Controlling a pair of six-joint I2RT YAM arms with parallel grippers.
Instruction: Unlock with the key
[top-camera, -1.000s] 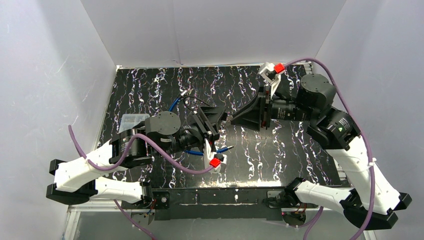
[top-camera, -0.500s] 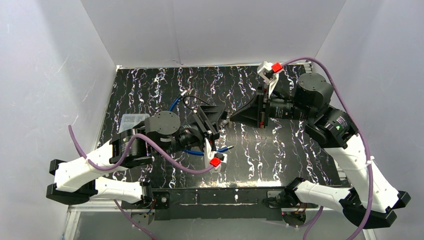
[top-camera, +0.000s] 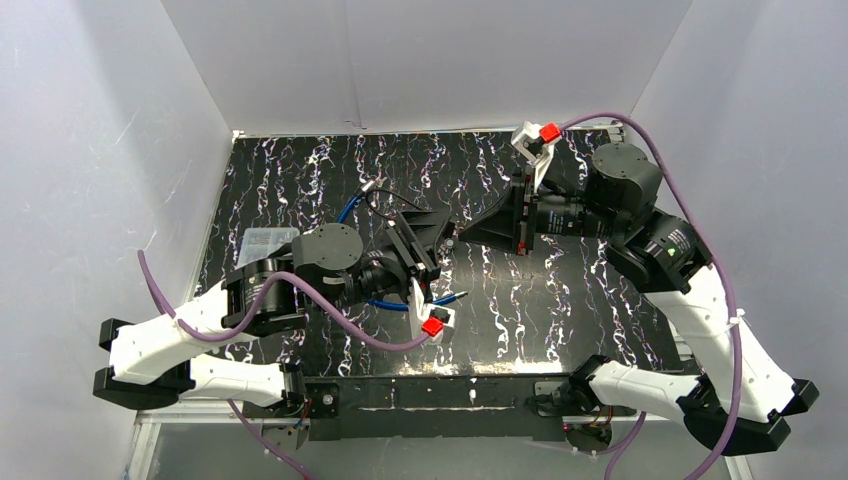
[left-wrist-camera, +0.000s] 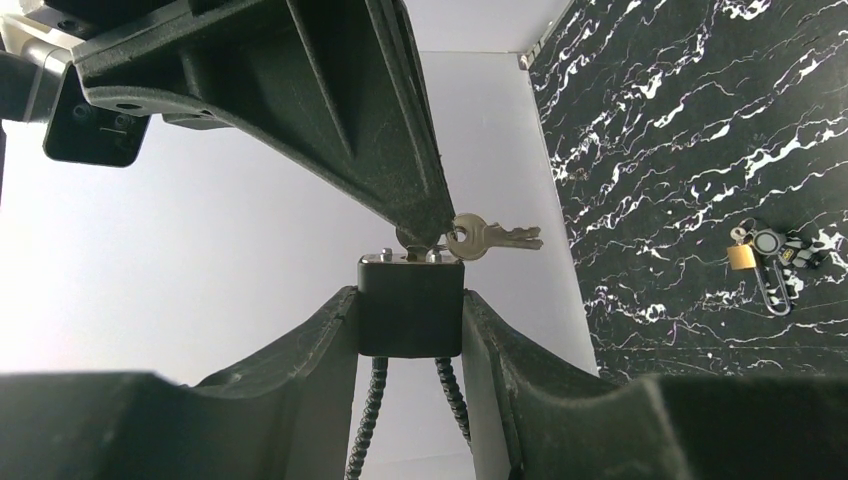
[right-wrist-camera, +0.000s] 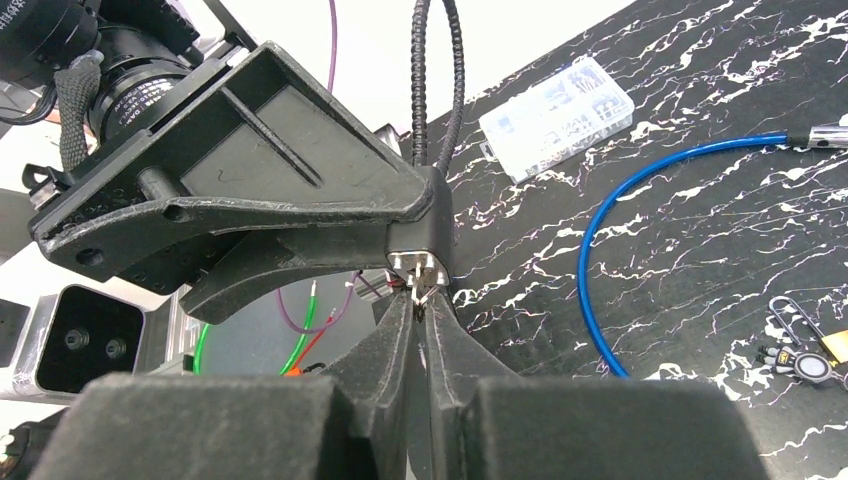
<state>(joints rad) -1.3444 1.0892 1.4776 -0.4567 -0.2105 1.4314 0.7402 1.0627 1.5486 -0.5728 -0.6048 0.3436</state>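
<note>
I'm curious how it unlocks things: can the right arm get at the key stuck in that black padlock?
Likely yes. The right tool seems to pinch the silver metal key in the black box-shaped padlock, which the left tool holds up facing it; nothing stands between.

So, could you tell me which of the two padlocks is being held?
The black padlock, clamped in the left gripper with a key in it; the small brass padlock lies loose on the table.

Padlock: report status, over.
Left gripper clamps padlock. Right gripper pinched on key in padlock. Spare key dangles alongside; nothing blocking.
</note>
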